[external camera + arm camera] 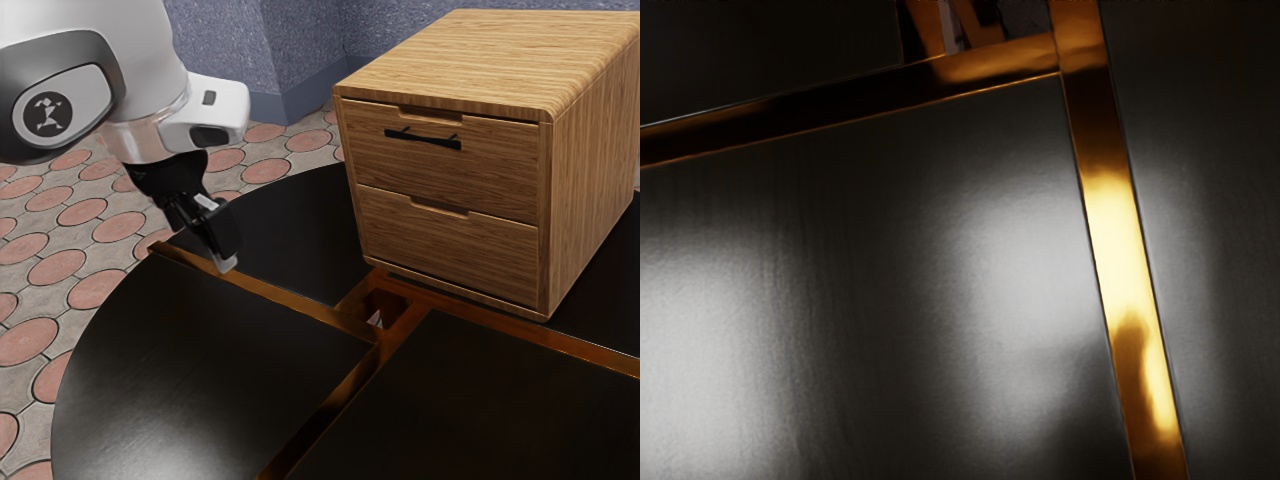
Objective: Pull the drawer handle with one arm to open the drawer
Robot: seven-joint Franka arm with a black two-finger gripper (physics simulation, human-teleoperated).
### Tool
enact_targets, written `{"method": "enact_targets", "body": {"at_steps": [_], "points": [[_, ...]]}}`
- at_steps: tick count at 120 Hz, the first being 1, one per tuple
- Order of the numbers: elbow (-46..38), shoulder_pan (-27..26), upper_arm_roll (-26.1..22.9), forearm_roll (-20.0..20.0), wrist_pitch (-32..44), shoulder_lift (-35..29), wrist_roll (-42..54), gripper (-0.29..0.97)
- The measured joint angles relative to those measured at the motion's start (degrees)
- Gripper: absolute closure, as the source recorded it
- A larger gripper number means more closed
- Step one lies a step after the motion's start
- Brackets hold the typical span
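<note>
Drawer handle, a slim black bar, sits across the upper part of the top drawer of a wooden cabinet; that drawer front lies level with the cabinet's face, so it looks shut; below it a second drawer is likewise level with the face. The cabinet stands on the far part of the desk, toward the exterior view's right; the desk has glossy black panels parted by gold-brown metallic strips that meet at a small square gap in front of the cabinet's near corner.

The tool hangs from the white arm at the exterior view's upper left, pointing down and slightly toward the cabinet; it is above the desk's edge, well apart from the handle and touching nothing; from this side I cannot tell whether it is open or closed, and nothing is seen held in it.

In the wrist view the black desk surface lies beneath the hand, with a bright golden metallic strip meeting another near the square gap. Beyond the desk the floor has round reddish tiles, and a grey-blue wall rises behind the cabinet.
</note>
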Motion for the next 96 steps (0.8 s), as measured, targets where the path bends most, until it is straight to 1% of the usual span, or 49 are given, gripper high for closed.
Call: {"method": "enact_targets", "body": {"at_steps": [15, 34, 48, 69, 86, 96], "points": [[-0.2, 0.0, -0.5, -0.4, 0.9, 0.1, 0.8, 0.0], [-1.1, 0.3, -0.8, -0.6, 6.3, 0.4, 3.1, 0.0], [-1.7, 0.5, -1.6, -0.8, 8.8, 0.6, 10.5, 0.0], [-1.8, -2.8, -2.2, -2.2, 12.7, 0.8, 25.4, 0.0], [-1.2, -3.2, -2.1, -3.1, 13.7, 1.3, 33.7, 0.0], [-0.6, -2.9, -1.2, -5.1, 13.7, 1.7, 40.3, 0.0]]}}
